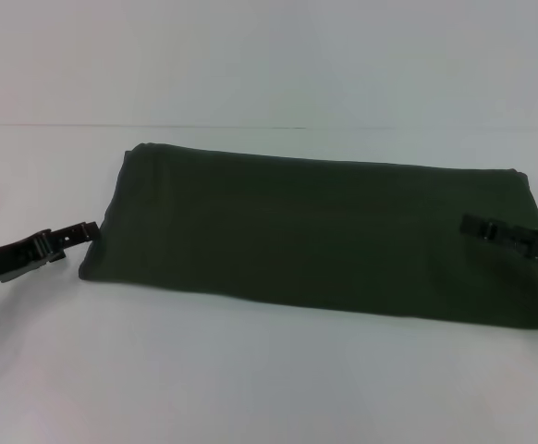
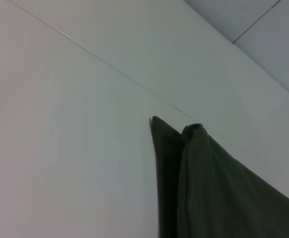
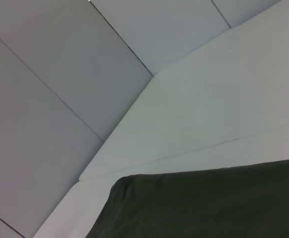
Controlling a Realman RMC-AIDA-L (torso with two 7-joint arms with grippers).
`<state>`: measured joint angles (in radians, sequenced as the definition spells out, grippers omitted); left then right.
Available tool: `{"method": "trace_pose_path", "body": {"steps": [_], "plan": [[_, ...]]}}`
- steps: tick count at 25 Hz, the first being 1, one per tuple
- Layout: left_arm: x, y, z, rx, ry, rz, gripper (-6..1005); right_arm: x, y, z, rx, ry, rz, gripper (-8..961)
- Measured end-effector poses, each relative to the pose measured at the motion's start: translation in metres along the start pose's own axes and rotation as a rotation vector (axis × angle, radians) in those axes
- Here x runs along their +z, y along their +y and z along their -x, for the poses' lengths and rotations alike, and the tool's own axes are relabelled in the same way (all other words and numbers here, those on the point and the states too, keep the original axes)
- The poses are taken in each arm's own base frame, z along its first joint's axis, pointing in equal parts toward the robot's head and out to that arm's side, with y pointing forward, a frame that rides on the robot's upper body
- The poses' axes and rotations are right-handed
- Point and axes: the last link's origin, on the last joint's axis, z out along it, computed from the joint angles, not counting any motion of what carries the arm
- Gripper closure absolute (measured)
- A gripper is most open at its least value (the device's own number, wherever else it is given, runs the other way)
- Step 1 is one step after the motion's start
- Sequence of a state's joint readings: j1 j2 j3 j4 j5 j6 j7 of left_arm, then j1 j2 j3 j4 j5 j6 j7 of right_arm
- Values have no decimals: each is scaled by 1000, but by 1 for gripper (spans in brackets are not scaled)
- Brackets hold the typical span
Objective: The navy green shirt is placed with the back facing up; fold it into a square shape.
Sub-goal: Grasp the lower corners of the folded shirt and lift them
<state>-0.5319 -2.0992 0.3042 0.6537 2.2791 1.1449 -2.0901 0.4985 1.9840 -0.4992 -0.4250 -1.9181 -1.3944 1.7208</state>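
- White tabletop (image 1: pixel 250 388) carries our navy green shirt (image 1: pixel 315 231), folded into a long band.
- Left pincer (image 1: pixel 86 231) at its 9 o'clock edge; right pincer (image 1: pixel 477 225) over its 3 o'clock end.
- Neither pincer has a grip.

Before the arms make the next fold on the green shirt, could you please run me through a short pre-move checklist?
1. navy green shirt lies flat as a long folded band, plain side up: ok.
2. Already square: not ok, it is much wider than deep, so a sideways fold remains.
3. left gripper at the shirt's left edge: ok; grip on the cloth: not yet.
4. right gripper over the shirt's right end: ok; grip: not yet.
5. Edges tidy: cannot tell; the left wrist view shows layers offset at one corner.
6. table bare around the shirt: ok.
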Motion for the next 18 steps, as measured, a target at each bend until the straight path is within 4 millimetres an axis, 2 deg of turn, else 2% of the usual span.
{"method": "trace_pose_path", "body": {"steps": [18], "plan": [[13, 7, 10, 51, -52, -7, 186, 1, 1, -3, 3, 18, 7, 28]]}}
